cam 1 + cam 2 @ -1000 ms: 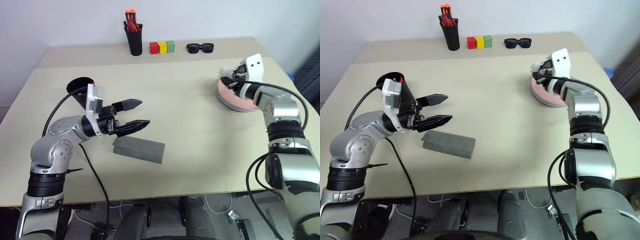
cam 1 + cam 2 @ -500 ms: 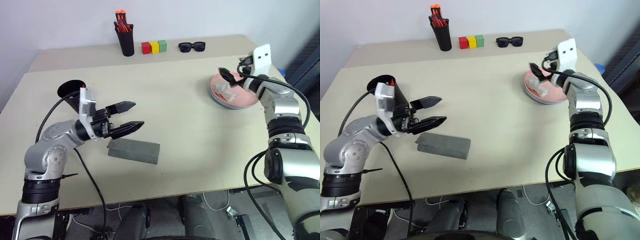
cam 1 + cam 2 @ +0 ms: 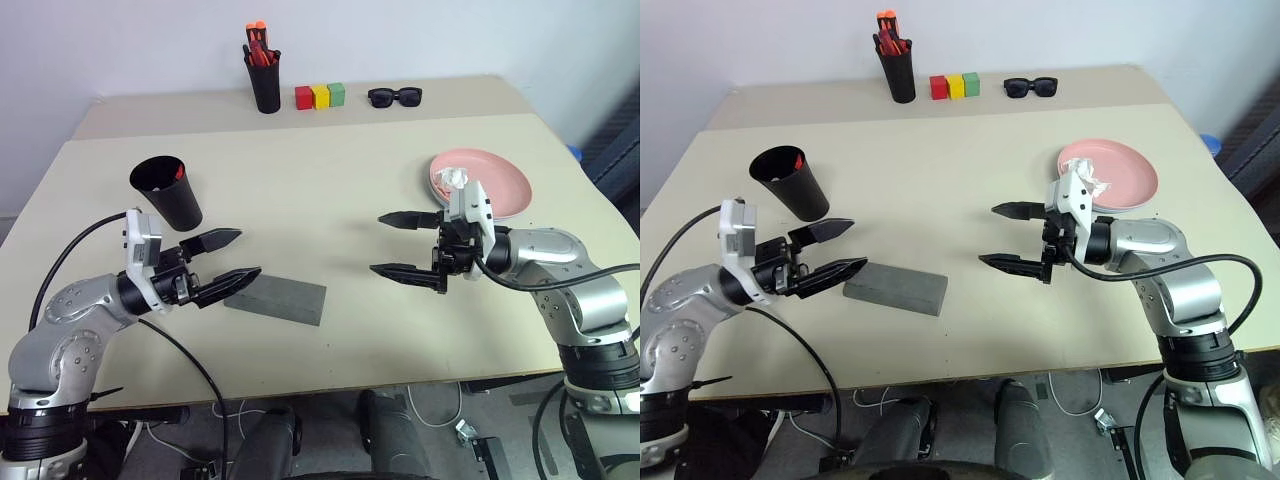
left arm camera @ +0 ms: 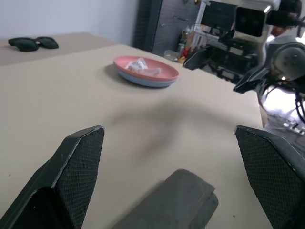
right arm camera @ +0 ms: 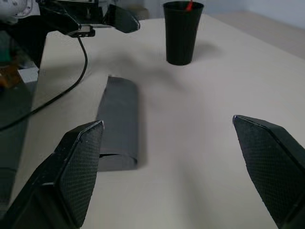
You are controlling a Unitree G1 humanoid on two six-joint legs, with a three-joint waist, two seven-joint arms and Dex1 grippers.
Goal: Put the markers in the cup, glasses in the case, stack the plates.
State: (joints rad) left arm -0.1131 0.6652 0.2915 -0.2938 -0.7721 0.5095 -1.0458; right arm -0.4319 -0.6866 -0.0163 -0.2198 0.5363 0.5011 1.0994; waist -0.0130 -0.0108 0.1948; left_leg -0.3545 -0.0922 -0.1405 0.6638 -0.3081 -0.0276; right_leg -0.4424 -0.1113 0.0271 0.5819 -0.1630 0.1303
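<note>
The pink plate (image 3: 490, 180) lies on the light blue plate (image 4: 148, 82) at the right, with a crumpled white scrap (image 3: 455, 178) on top. At the left stands the black cup (image 3: 166, 193), where a red marker tip (image 3: 178, 172) pokes above the rim. The grey case (image 3: 276, 300) lies shut near the front, and the glasses are visible. My left gripper (image 3: 248, 252) hovers open just left of the case, pointing right. Facing it from the table's middle, my right gripper (image 3: 376, 243) is open and empty.
Along the back edge stand a black pen holder (image 3: 266, 78) with orange-red pens, three coloured blocks (image 3: 321, 96) and black sunglasses (image 3: 399, 96). Bare tabletop (image 3: 330, 190) lies between the two grippers and behind them.
My right gripper has left the plates, swung back to the table's middle, turned to point left and opened wider. The left gripper drew back a little to the left. The camera shifted.
</note>
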